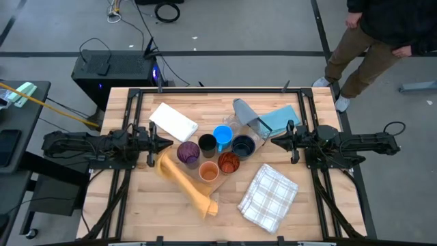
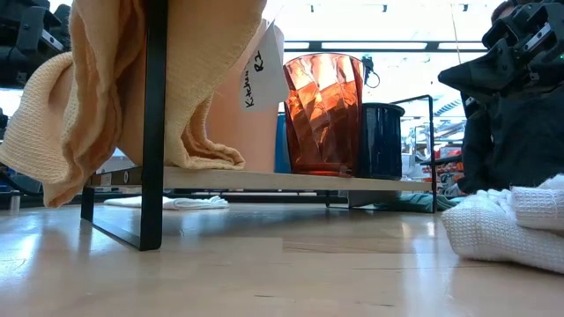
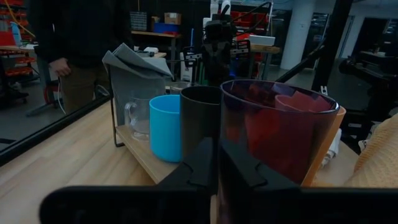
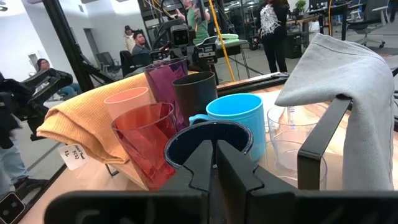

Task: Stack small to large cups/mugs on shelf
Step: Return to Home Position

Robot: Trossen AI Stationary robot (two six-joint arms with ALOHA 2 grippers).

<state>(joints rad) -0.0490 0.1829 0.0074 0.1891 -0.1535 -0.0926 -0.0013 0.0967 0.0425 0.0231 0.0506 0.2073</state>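
Wooden table [image 1: 136,198]: cups [image 1: 228,162] + bright blue mug [image 1: 222,135] packed on the shelf [image 2: 291,180], tan towel [image 1: 188,184] over one end. Left gripper [image 1: 164,142] & right gripper [image 1: 276,142] closed, empty.

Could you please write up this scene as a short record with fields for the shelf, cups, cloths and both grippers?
shelf: low wooden board on a black metal frame, mid-table
cups on shelf: purple translucent cup, black cup, bright blue mug, dark navy mug, pale orange cup, red-tinted ribbed cup, clear cups; all upright
cloths on frame: orange-yellow towel at one end, grey cloth at the other
left gripper: shut, empty, left of the cups
right gripper: shut, empty, right of the cups
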